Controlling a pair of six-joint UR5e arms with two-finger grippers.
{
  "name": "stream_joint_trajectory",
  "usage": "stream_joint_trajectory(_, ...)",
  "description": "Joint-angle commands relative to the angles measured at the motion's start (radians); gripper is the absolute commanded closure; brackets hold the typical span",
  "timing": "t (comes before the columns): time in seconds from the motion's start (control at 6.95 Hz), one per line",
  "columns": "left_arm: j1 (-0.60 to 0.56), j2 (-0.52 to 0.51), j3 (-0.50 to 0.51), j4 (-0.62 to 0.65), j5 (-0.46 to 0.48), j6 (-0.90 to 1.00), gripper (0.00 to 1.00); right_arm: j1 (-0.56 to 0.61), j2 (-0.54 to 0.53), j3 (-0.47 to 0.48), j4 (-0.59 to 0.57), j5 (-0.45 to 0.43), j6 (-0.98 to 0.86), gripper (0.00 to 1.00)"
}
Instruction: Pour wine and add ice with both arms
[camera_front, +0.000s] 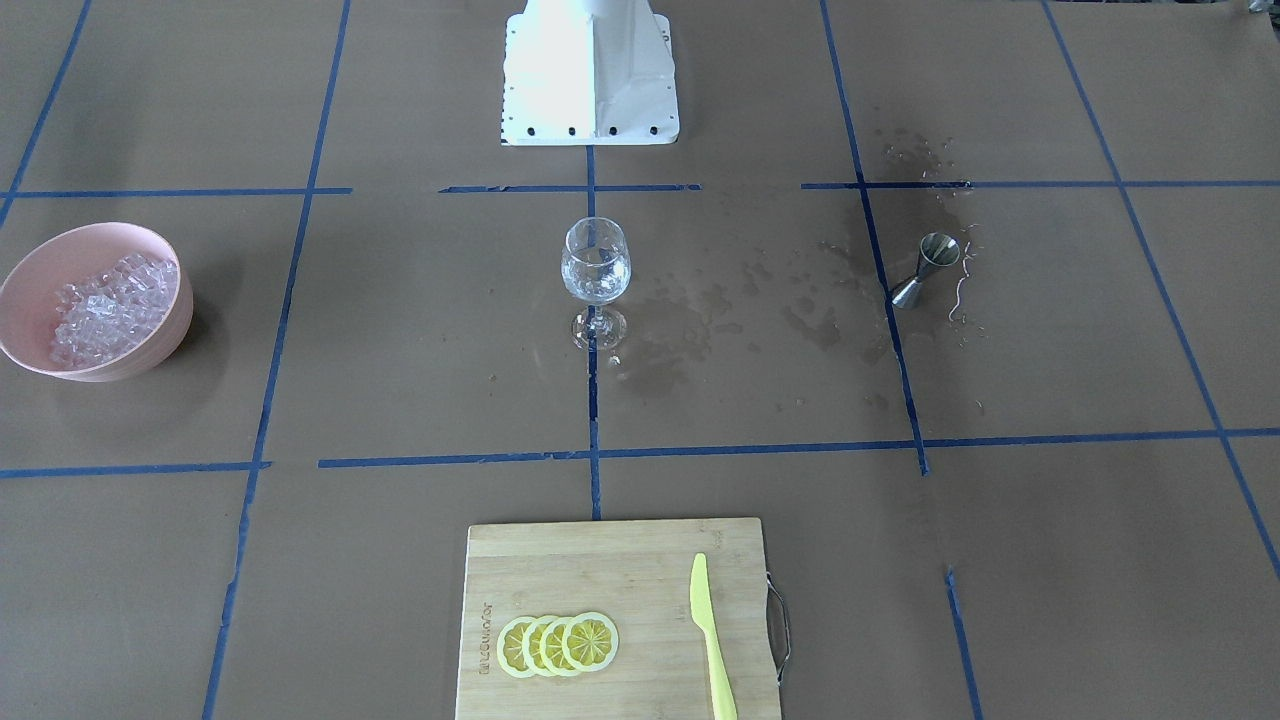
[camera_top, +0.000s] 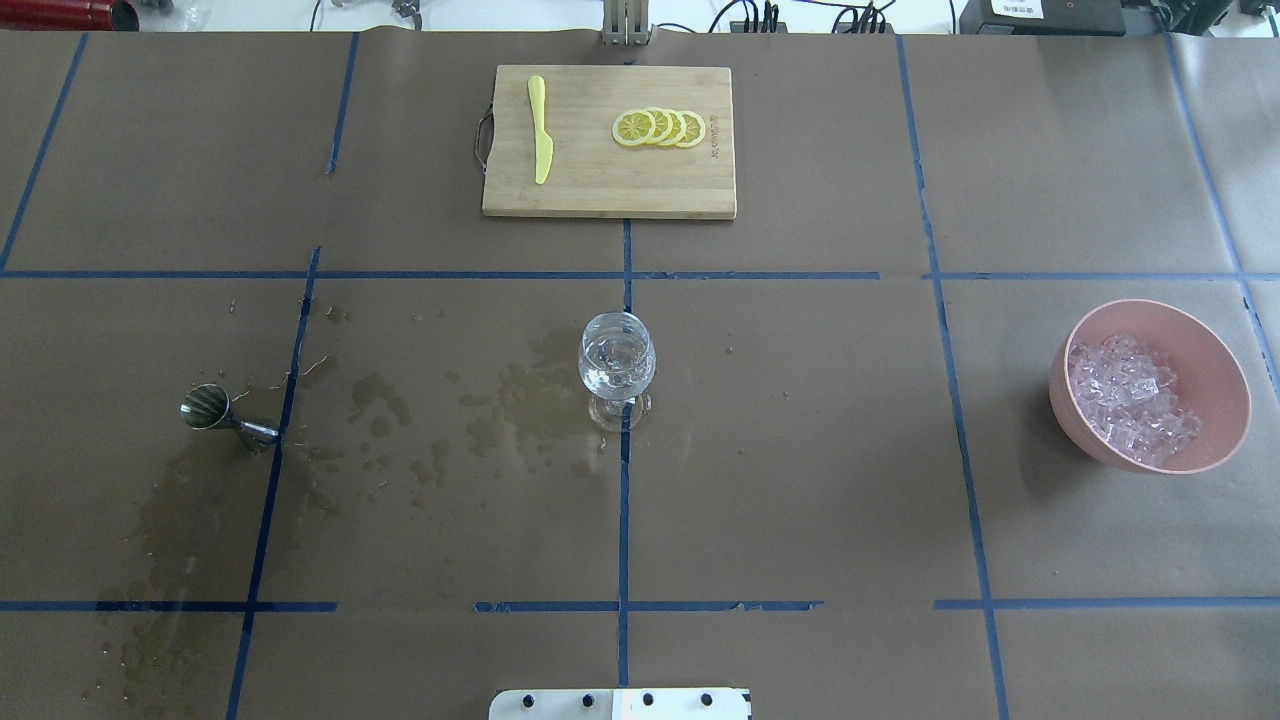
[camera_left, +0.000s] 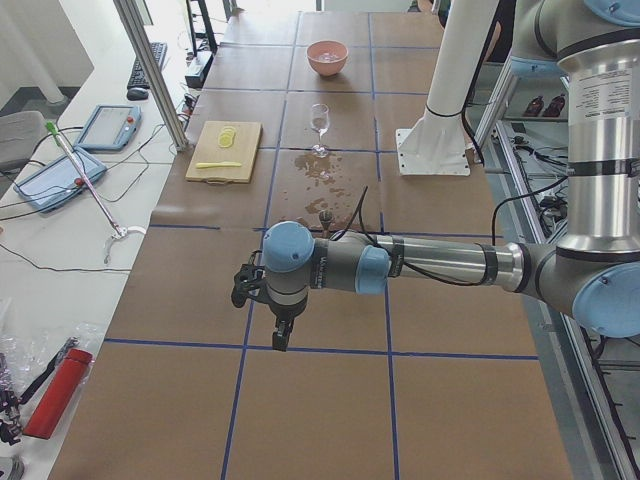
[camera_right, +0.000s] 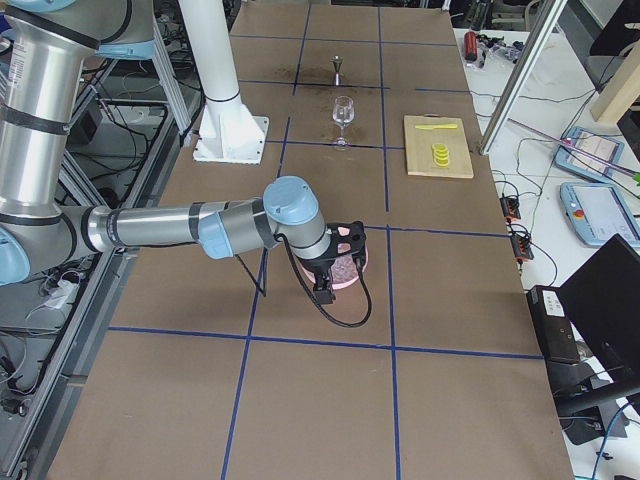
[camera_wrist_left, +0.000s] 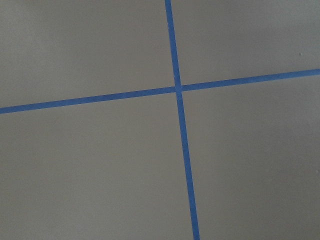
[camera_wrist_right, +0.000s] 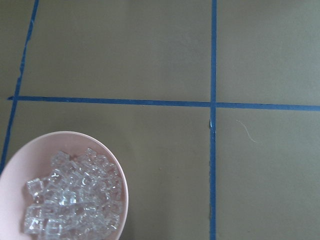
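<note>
A clear stemmed wine glass (camera_front: 596, 275) stands at the table's middle and also shows from overhead (camera_top: 617, 365); it seems to hold a little clear wine. A steel jigger (camera_top: 215, 412) stands upright on the left side, amid wet patches. The ice (camera_top: 1130, 395) is heaped in a pink bowl (camera_top: 1215, 400) on the right, and shows in the right wrist view (camera_wrist_right: 75, 200). My left gripper (camera_left: 281, 338) hangs over bare paper, nearer the table's left end than the jigger. My right gripper (camera_right: 323, 290) hangs just beside the bowl. I cannot tell whether either is open or shut.
A wooden cutting board (camera_top: 600, 190) with lemon slices (camera_top: 660, 128) and a yellow knife (camera_top: 540, 130) lies at the far edge. The white pedestal (camera_front: 590, 90) stands at the robot's side. Wet stains (camera_top: 420, 430) spread between jigger and glass.
</note>
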Motion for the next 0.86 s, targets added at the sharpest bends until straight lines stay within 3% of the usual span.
stream_joint_trajectory(0.0,0.002,0.0,-0.004,-0.029,-0.001,0.002,0.0,-0.154,0.024,0.048,0.119,-0.028,0.308,0.0)
stream_joint_trajectory(0.29,0.002,0.0,-0.003,-0.042,-0.001,0.002,0.0,-0.41,0.018,0.026,0.322,-0.287,0.614,0.0)
stream_joint_trajectory(0.58,0.002,0.0,-0.001,-0.065,-0.001,0.001,0.0,-0.561,0.018,-0.053,0.453,-0.392,0.729,0.01)
stream_joint_trajectory(0.72,0.002,0.0,-0.001,-0.066,-0.001,0.0,0.0,-0.642,0.018,-0.054,0.455,-0.468,0.735,0.0)
